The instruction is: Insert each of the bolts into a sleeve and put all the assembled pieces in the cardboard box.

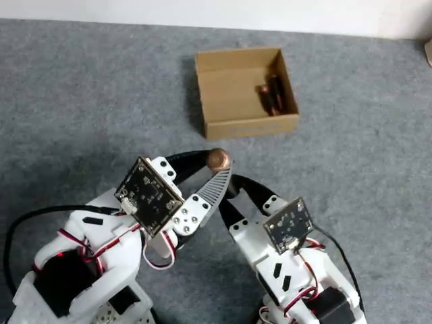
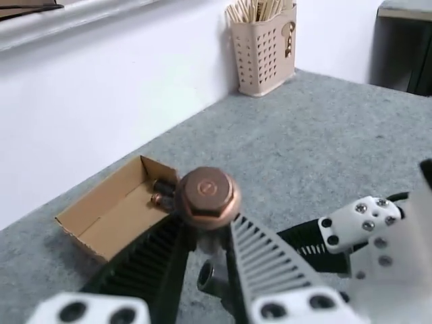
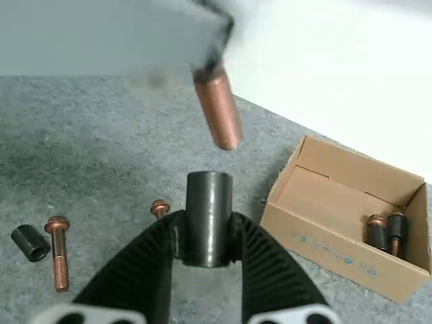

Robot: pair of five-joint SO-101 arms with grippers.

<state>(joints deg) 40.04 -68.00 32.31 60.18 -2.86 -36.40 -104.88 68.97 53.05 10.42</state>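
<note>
Jaws: left gripper point(image 2: 206, 223) clamped on the bolt point(image 2: 206, 194) head, shank down; right gripper point(image 3: 209, 236) clasping the sleeve point(image 3: 209, 214) upright.
Cardboard box point(image 3: 337, 260): just beyond, assembled pieces point(image 3: 383, 233) inside.
Sleeve: mouth up; best kept plumb.
Bolt: tip above the bore, tilted and slightly off-centre; straighten, centre, then lower slowly.
</note>
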